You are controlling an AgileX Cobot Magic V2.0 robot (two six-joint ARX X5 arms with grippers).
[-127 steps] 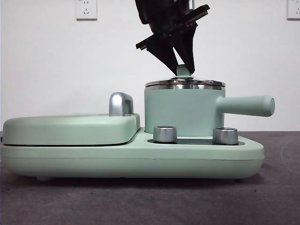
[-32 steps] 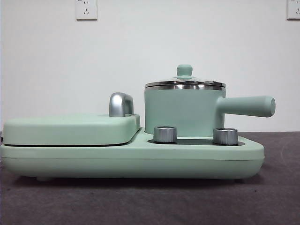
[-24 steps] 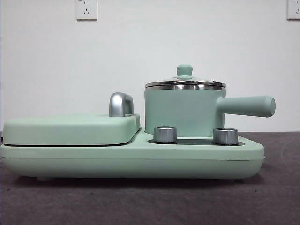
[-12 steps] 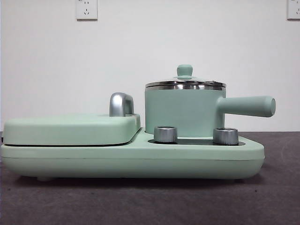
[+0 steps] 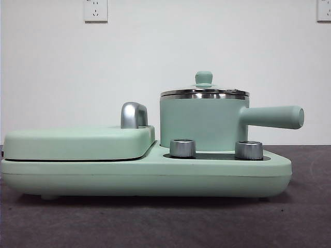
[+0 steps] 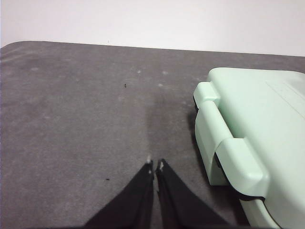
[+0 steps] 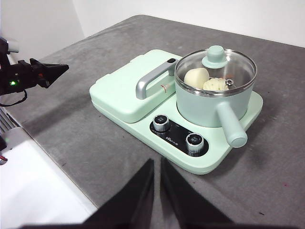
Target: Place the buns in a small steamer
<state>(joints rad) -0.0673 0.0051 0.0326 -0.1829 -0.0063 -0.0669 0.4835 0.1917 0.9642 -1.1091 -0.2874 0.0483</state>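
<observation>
The small steamer (image 5: 201, 121) (image 7: 209, 102) is a mint-green pot with a long side handle (image 5: 271, 117). It stands on the right half of a mint-green cooker with its glass lid (image 7: 215, 64) on. Through the lid I see both buns inside: the smooth one (image 7: 196, 77) and the ridged one (image 7: 215, 85). My right gripper (image 7: 157, 164) is shut and empty, held high and well back from the cooker. My left gripper (image 6: 155, 166) is shut and empty, low over the grey table beside the cooker's flat end. Neither gripper shows in the front view.
The flat hinged grill section (image 5: 77, 142) (image 7: 126, 88) with its chrome handle (image 5: 132, 114) fills the cooker's left half. Two steel knobs (image 5: 182, 148) (image 5: 248, 150) sit in front of the pot. The other arm (image 7: 33, 75) shows at the right wrist view's edge.
About five seconds ago a gripper was at the lid's knob; it has left the front view. The lid sits on the pot. Nothing has moved in the last second.
</observation>
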